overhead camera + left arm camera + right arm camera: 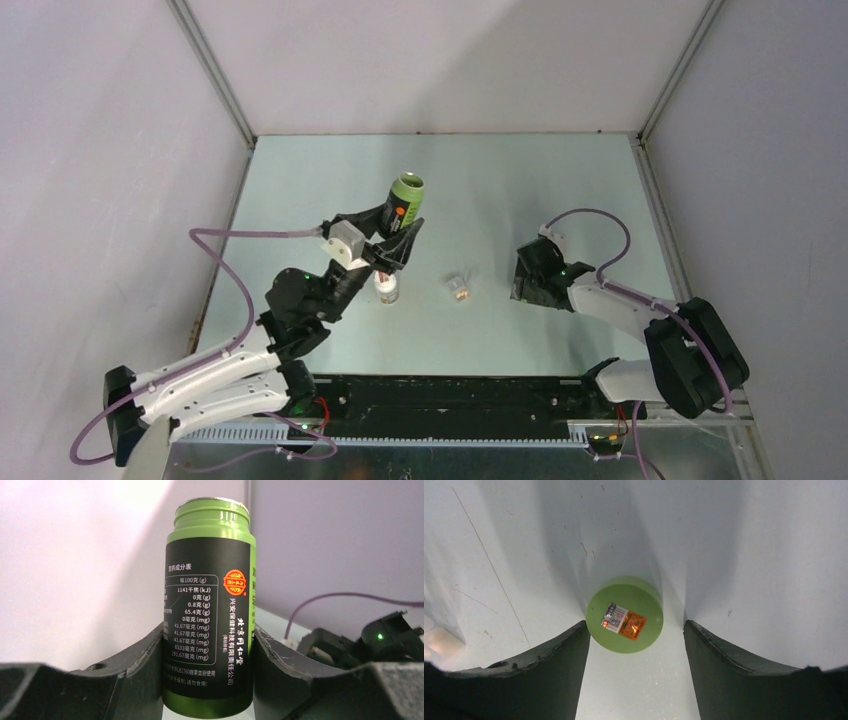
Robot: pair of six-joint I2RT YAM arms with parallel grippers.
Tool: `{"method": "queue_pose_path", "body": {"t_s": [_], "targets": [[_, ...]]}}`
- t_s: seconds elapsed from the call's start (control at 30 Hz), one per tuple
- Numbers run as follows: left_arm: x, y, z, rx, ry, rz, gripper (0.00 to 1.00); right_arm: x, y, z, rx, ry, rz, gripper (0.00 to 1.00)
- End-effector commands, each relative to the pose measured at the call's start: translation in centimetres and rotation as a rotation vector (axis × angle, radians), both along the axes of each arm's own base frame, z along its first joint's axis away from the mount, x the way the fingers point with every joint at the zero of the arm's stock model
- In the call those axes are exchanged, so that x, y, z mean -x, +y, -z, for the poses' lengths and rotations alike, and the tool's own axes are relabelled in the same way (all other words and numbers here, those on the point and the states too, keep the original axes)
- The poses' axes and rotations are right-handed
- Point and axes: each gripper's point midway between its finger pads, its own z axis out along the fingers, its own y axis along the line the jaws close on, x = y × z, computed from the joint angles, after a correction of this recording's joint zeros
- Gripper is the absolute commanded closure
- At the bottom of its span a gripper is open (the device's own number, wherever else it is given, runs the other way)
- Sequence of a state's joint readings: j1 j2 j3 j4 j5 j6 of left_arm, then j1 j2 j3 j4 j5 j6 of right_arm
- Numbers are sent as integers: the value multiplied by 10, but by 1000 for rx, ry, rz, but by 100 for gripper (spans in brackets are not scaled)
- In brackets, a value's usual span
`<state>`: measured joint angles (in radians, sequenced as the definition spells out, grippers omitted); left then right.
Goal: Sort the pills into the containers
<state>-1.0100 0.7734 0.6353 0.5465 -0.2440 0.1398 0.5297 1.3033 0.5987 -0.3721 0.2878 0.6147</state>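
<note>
My left gripper [396, 238] is shut on a green bottle with a black label [407, 198], held upright above the table. In the left wrist view the bottle [210, 610] fills the gap between the fingers, and its mouth has no cap on it. A round green cap [624, 614] with a sticker lies flat on the table, and my right gripper [634, 632] stands open over it, its left finger close by the cap's edge. A small translucent container [460, 288] with something yellowish inside sits mid-table. No loose pills show.
A small whitish bottle [387, 287] stands on the table just under the left gripper. In the top view the right gripper [530, 278] points down and hides the cap. A whitish object [439, 642] shows at the left edge of the right wrist view.
</note>
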Motion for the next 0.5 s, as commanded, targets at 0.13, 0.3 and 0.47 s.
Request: {"method": "queue_pose_path", "body": {"t_s": [0.13, 0.3, 0.47], "targets": [[-6, 19, -34, 113, -157, -104, 100, -21, 1, -14, 75, -16, 19, 29], [-3, 33, -45, 233, -211, -113, 100, -19, 5, -14, 66, 3, 7, 44], [-3, 31, -39, 230, -233, -107, 100, -14, 11, -17, 30, 20, -15, 54]]}}
